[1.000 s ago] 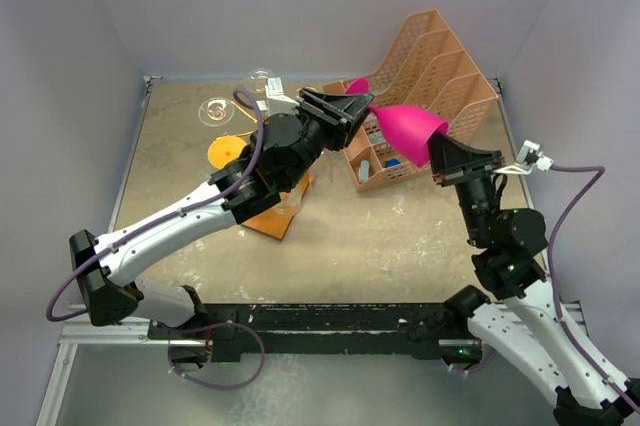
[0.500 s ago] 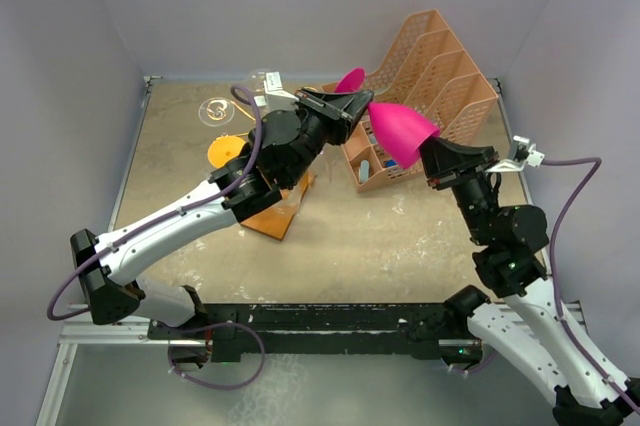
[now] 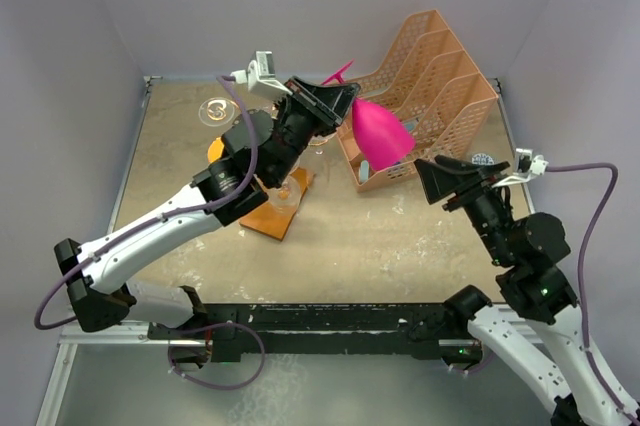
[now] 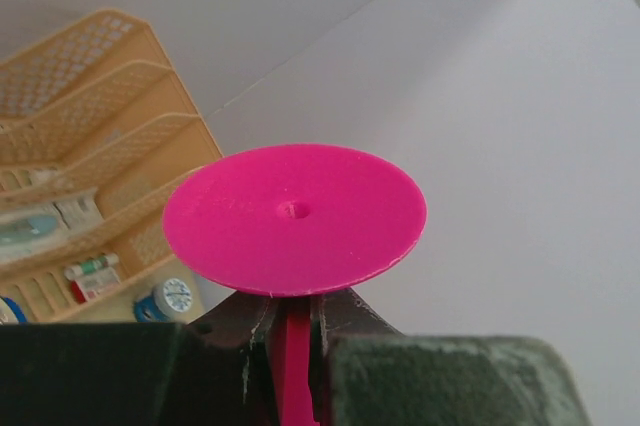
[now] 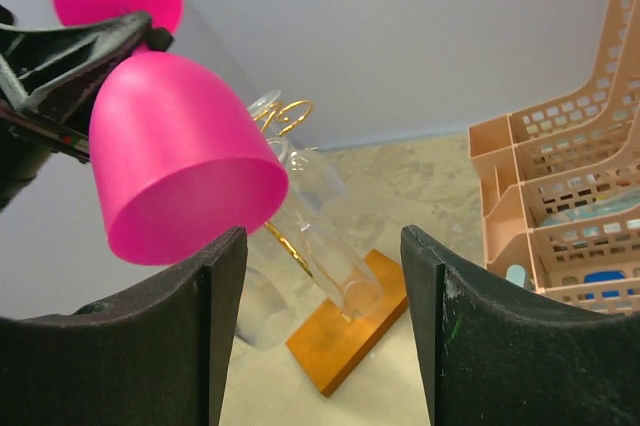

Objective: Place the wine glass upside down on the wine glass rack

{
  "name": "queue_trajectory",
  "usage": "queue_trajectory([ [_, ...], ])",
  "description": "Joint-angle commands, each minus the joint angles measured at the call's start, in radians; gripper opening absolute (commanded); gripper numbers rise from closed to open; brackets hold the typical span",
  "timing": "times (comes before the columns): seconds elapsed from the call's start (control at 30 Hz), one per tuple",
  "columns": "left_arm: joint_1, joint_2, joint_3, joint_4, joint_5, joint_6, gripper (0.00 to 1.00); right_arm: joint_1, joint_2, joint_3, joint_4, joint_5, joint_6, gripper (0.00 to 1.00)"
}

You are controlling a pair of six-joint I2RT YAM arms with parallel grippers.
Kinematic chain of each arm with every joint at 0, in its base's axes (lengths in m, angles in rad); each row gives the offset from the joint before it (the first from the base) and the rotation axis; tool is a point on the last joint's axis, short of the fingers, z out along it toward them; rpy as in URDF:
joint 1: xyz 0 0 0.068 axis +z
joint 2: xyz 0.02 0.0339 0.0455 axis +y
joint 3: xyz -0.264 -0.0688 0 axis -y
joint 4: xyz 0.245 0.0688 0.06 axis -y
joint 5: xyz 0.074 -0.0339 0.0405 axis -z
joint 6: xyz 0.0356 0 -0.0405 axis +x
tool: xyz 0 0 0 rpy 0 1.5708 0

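The pink wine glass [image 3: 378, 136] hangs in the air, bowl tilted down and foot [image 3: 340, 73] up. My left gripper [image 3: 335, 101] is shut on its stem; in the left wrist view the stem [image 4: 290, 356] sits between the jaws under the round foot [image 4: 295, 216]. My right gripper [image 3: 450, 176] stands open just right of the bowl, apart from it. Through its fingers [image 5: 220, 286] I see the bowl [image 5: 180, 161] at upper left and the wine glass rack: gold wire [image 5: 285, 116] and brown base [image 5: 350, 331]. The rack base [image 3: 280, 208] lies under my left arm.
Clear glasses [image 5: 335, 246] hang on the rack. A peach mesh organiser [image 3: 430, 76] with small items stands at the back right, close behind the pink glass. A clear glass [image 3: 215, 111] and an orange disc [image 3: 225, 151] lie at the back left.
My right gripper let go of the pink bowl, opened and drew back. My left gripper shut on the stem and now carries the glass alone, swung more bowl-down.
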State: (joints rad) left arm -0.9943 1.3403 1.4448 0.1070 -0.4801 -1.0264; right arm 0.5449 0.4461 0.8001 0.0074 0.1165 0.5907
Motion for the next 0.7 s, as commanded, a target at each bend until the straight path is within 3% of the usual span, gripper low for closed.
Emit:
queue_trajectory([
  [0.0, 0.003, -0.070, 0.031, 0.106, 0.111, 0.391, 0.00, 0.004, -0.052, 0.097, -0.119, 0.024, -0.036, 0.66],
  [0.1, 0.003, -0.075, 0.041, 0.063, 0.228, 0.596, 0.00, 0.004, -0.026, 0.199, -0.152, 0.025, 0.003, 0.68],
  [0.33, 0.003, -0.083, 0.036, 0.015, 0.382, 0.888, 0.00, 0.004, 0.100, 0.380, -0.345, 0.044, 0.244, 0.70],
  [0.67, 0.003, -0.087, 0.003, 0.047, 0.541, 1.098, 0.00, 0.004, 0.293, 0.517, -0.157, -0.216, 0.387, 0.69],
])
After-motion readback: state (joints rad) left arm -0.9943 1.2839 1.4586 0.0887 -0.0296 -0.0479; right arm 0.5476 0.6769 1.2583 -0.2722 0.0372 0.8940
